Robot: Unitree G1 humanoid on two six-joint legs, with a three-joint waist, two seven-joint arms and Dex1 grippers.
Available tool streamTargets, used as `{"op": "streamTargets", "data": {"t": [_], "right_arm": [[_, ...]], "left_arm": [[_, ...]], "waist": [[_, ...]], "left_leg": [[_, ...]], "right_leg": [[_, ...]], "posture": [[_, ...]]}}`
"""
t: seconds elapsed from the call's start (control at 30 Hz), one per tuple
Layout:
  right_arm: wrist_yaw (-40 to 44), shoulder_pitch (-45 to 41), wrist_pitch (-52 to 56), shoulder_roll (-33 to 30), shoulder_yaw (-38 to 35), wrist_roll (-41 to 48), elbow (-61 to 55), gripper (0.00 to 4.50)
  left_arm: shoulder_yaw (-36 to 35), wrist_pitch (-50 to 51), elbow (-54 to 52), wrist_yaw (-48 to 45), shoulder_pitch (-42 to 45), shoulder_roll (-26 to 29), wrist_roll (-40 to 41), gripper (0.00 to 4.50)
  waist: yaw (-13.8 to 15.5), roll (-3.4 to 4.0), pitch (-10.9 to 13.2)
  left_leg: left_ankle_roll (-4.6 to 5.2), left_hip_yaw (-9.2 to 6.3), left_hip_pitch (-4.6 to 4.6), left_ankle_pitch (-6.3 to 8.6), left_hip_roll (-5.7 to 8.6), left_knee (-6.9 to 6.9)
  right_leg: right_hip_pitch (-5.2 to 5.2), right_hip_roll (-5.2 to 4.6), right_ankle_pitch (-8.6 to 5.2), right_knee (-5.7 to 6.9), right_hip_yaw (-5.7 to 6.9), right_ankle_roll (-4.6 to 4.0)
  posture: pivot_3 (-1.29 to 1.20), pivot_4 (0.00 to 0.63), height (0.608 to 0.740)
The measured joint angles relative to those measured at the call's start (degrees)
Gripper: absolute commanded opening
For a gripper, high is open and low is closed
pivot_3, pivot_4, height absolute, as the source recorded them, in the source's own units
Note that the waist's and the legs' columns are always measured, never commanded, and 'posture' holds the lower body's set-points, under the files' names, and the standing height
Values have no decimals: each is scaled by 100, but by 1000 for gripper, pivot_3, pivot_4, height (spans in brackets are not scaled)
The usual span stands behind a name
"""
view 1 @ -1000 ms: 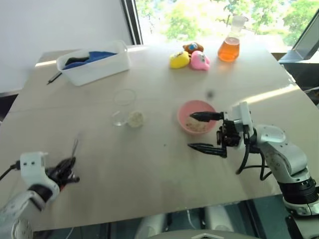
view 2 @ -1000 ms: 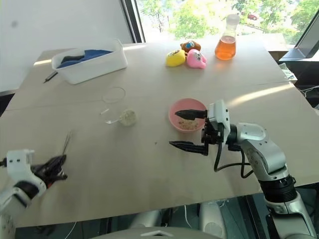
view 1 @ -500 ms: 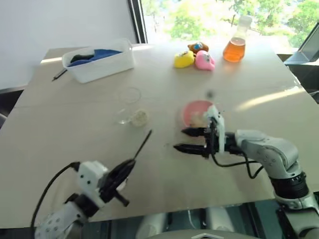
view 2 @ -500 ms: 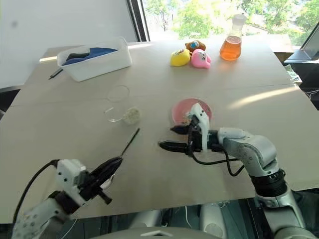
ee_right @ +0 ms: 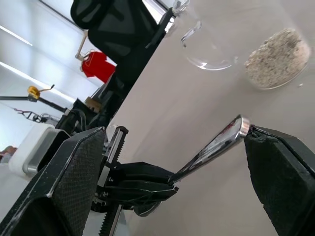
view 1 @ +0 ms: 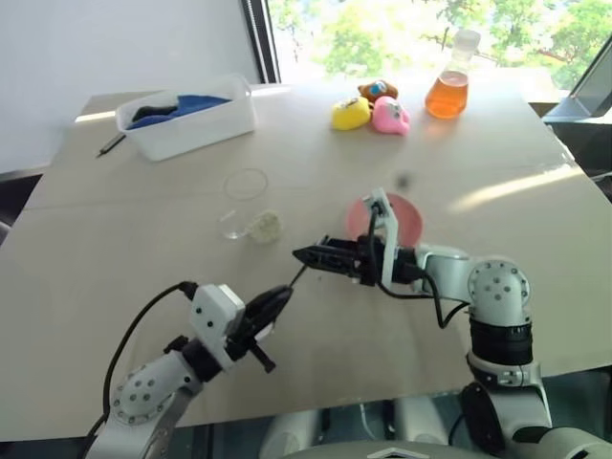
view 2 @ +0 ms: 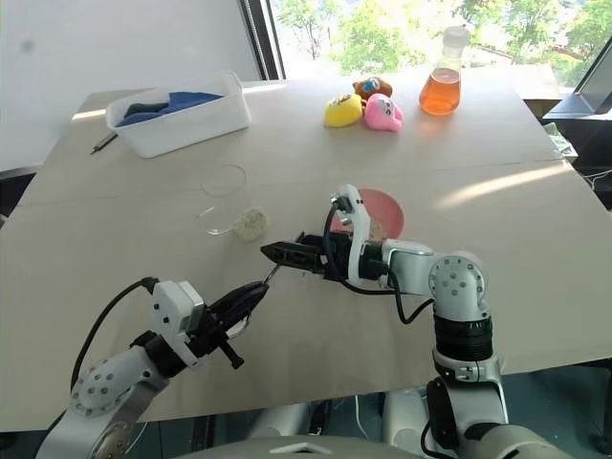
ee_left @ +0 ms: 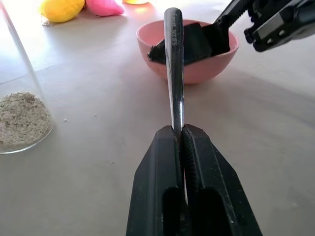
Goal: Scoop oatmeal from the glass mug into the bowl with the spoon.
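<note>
The left gripper (view 1: 277,299) is clamped on the spoon (ee_left: 174,69), its two fingers pressed together around the lower handle, with the handle slanting up and away toward the middle of the table (view 1: 143,239). The right gripper (view 1: 308,255) has its fingers spread wide, one on each side of the handle's free end — one fingertip (ee_right: 261,140) looks to be touching that tip, the other stands apart. Just behind the right gripper sits the pink bowl (view 1: 406,218). The glass mug (view 1: 232,226) lies off to the left, well apart from both grippers, with the oatmeal (view 1: 266,226) heaped at its bottom.
</note>
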State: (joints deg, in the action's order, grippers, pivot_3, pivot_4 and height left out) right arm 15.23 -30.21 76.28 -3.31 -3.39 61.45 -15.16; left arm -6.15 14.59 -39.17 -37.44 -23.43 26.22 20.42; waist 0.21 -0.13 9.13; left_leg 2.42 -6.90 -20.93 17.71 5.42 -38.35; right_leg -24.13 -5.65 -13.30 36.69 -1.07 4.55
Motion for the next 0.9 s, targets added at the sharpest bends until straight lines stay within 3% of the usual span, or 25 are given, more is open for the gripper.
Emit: {"op": "streamTargets", "data": {"t": [0.5, 0.67, 0.87, 0.9], "right_arm": [[-153, -52, -17, 71, 61, 84, 78, 4500], [-159, -74, -31, 74, 86, 78, 164, 3177], [-160, -160, -75, 79, 112, 71, 229, 282], [-212, -161, -121, 70, 117, -7, 233, 56]], "left_arm": [[423, -546, 407, 302, 188, -163, -565, 43], [482, -583, 435, 394, 184, -203, -620, 0], [626, -576, 435, 450, 232, -205, -642, 0], [619, -575, 428, 443, 236, -187, -631, 0]], "waist": [[-103, 3, 0], [-102, 3, 0], [-103, 3, 0], [-103, 3, 0]], "left_leg": [[0, 5, -4, 0, -1, 0], [0, 6, -4, 0, -1, 0], [0, 6, -4, 0, -1, 0], [0, 6, -4, 0, -1, 0]], "right_leg": [[-11, 1, 0, 7, -7, 0], [-11, 1, 0, 8, -8, 0], [-12, 1, 0, 9, -8, 0], [-12, 1, 0, 8, -8, 0]], "posture": [[0, 150, 740], [0, 150, 740], [0, 150, 740], [0, 150, 740]]}}
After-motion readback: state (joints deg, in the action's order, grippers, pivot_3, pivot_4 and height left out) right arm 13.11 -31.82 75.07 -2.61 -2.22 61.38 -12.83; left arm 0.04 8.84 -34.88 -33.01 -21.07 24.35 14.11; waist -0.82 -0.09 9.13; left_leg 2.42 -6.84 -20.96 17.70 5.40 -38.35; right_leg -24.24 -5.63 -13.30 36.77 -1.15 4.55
